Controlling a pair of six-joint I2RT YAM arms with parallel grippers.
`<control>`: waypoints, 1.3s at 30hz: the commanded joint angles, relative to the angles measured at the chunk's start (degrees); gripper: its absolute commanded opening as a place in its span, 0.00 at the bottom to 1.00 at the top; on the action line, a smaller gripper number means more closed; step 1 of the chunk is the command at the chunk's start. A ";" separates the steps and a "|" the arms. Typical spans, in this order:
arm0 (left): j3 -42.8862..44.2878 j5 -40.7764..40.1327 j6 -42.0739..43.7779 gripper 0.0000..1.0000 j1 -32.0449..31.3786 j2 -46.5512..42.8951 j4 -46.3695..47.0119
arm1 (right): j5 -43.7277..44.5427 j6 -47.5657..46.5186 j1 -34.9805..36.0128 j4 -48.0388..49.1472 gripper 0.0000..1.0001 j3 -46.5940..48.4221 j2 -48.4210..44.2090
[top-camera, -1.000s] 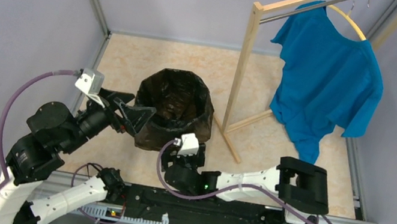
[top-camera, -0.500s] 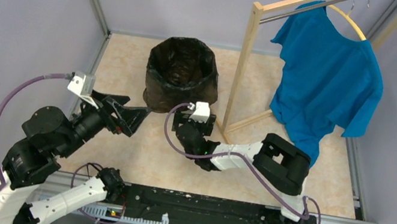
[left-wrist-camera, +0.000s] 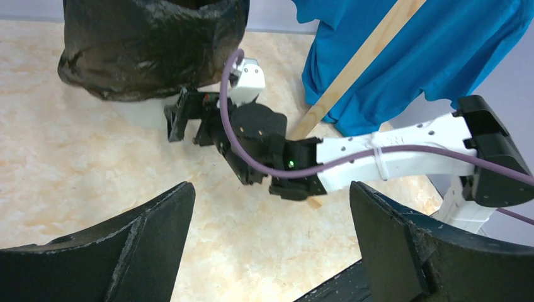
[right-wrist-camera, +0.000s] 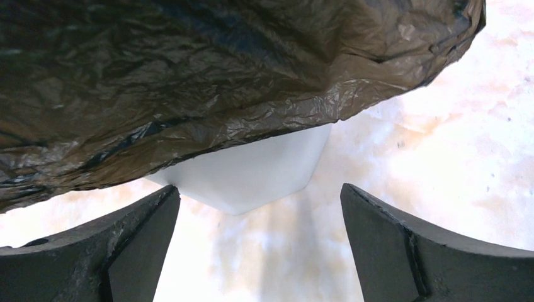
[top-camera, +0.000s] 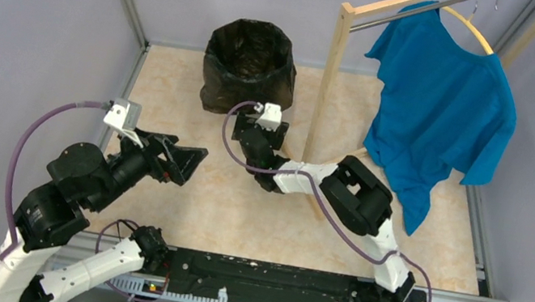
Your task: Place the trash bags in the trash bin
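The black crinkly trash bag [top-camera: 252, 54] is draped over and into the white trash bin and covers its rim and most of its sides. The bin stands upright at the back of the table; only its white base shows [right-wrist-camera: 252, 170] [left-wrist-camera: 142, 113]. The bag also shows in the wrist views [right-wrist-camera: 220, 63] [left-wrist-camera: 151, 44]. My right gripper [top-camera: 243, 121] [right-wrist-camera: 261, 245] is open and empty, low at the bin's base, its fingers a little short of it. My left gripper [top-camera: 192, 165] [left-wrist-camera: 271, 245] is open and empty, well in front of the bin over the floor.
A wooden rack [top-camera: 326, 87] stands just right of the bin, its foot running under my right arm. A blue shirt [top-camera: 444, 107] hangs from it at the back right. Grey walls close the left, back and right sides.
The bin with the bag has slid from the table's middle to the back wall while my right arm stretched out in front of it. My left gripper stayed back.
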 commanded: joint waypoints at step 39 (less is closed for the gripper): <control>-2.72 -2.00 -3.99 0.99 -0.10 -1.73 3.46 | -37.40 -1.35 9.22 -43.13 0.99 -17.86 -55.20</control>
